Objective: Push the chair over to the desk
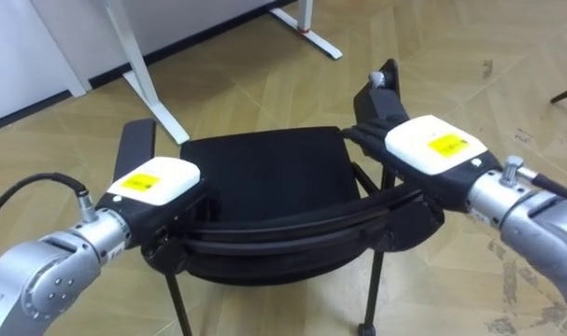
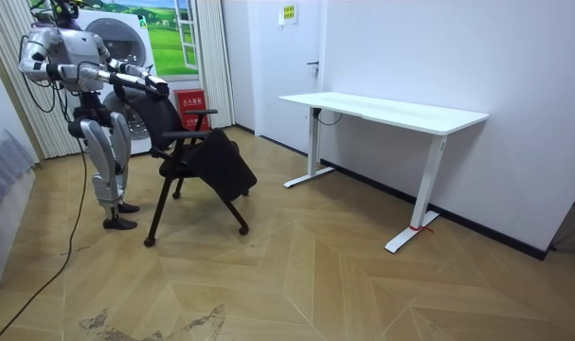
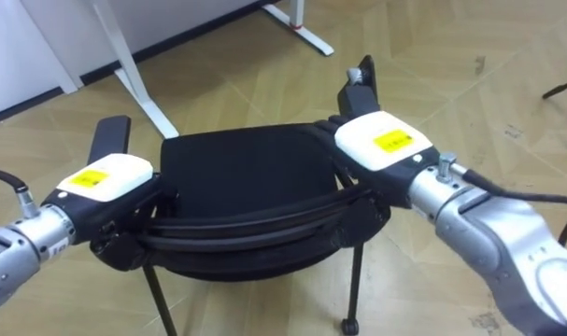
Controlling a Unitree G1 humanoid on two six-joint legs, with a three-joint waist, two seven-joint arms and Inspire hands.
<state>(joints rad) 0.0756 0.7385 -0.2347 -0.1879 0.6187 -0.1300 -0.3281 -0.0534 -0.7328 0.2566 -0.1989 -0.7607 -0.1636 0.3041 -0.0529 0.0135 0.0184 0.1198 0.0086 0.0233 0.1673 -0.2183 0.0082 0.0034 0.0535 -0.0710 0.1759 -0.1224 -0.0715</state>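
Note:
A black chair [image 1: 264, 173] stands just before me, its seat facing away toward a white desk [image 2: 382, 109]. Its curved backrest rail [image 1: 283, 233] runs across the eye views below the seat. My left hand [image 1: 157, 187] sits on the rail's left end, its dark fingers curled down over it. At the rail's right end, beside the right armrest [image 1: 381, 84], my right hand [image 1: 432, 149] is open over the rail, not yet closed on it. The room view has me upright behind the chair [image 2: 206, 156] at its left, with both arms stretched out to the backrest.
The desk's white leg [image 1: 138, 65] and foot [image 1: 306, 28] stand on the wooden floor just beyond the chair. A red box [image 2: 190, 102] and a washing machine [image 2: 126, 38] are by the wall behind me. Open floor lies between chair and desk.

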